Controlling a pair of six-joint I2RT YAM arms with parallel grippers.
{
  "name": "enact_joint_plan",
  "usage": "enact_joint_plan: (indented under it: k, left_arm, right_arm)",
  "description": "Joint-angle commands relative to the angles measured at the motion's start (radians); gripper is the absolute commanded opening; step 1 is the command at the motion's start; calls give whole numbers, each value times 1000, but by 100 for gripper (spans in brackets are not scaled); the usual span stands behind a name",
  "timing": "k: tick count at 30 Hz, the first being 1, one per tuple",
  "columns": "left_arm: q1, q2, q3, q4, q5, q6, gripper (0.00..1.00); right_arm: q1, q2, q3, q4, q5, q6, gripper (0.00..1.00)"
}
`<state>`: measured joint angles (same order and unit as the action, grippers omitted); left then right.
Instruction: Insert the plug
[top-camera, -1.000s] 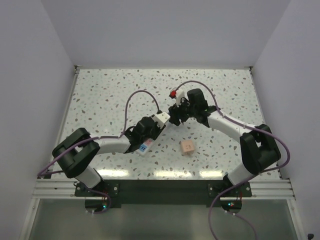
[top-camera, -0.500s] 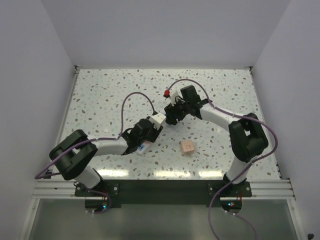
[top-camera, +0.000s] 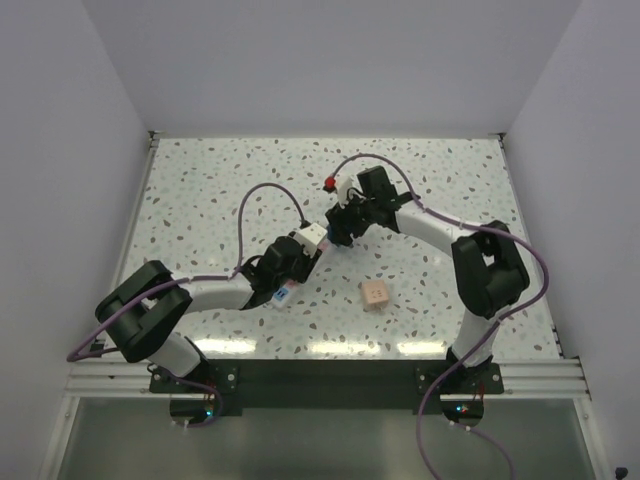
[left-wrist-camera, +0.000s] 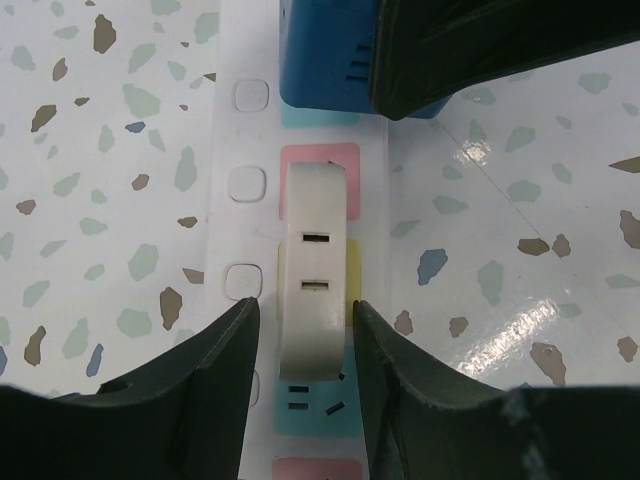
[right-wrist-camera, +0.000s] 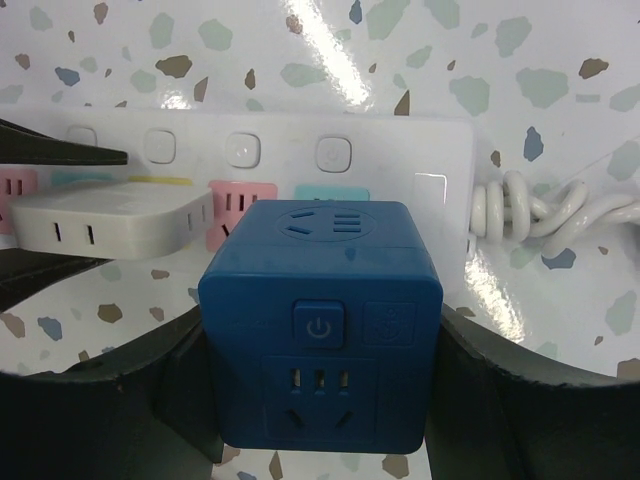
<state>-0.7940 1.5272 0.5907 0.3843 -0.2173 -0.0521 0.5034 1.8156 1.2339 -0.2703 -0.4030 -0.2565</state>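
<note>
Left hand (left-wrist-camera: 303, 318): released, straddling white plug (left-wrist-camera: 316, 270) on power strip (left-wrist-camera: 240, 140)
Right hand (right-wrist-camera: 320, 340): grasping blue cube plug (right-wrist-camera: 320, 290)

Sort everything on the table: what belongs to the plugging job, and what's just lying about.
Job in hand: power strip; white plug, flanked by the left gripper; blue cube adapter, held by the right gripper.
Lying about: small pinkish cube, apart from the strip.

Flat adapter (left-wrist-camera: 315, 270) on the power strip (left-wrist-camera: 235, 130), cube adapter (right-wrist-camera: 320, 320) just beside it — small block (top-camera: 375, 293) well apart.
</note>
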Motion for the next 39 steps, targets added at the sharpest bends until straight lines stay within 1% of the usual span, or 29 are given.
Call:
enact_joint_plan:
  k: [1,8,15,24,34,39]
  left_arm:
    - [4,-21,-12,-2,-19,-15,47]
    - [6,-25,-15,-7,-34,-23,46]
    - [12,-33,-15,-15,-36,-31,45]
    - [22,-39,-19,-15,-36,-35,45]
    - [30,-41,-23,-12,-36,-38,45]
    - [32,-41,-22,-13,-34,-38,45]
  right_arm:
    - [0,16,71,14,-17,-27,0]
    - [3,56,104,-10,-23,-39,0]
    - [24,73,122,-44,6,-56,0]
    - [49,102,147,-84,82,-58,0]
    - [49,88,145,-104,159,-40,0]
    - [49,80,128,-101,156,-29,0]
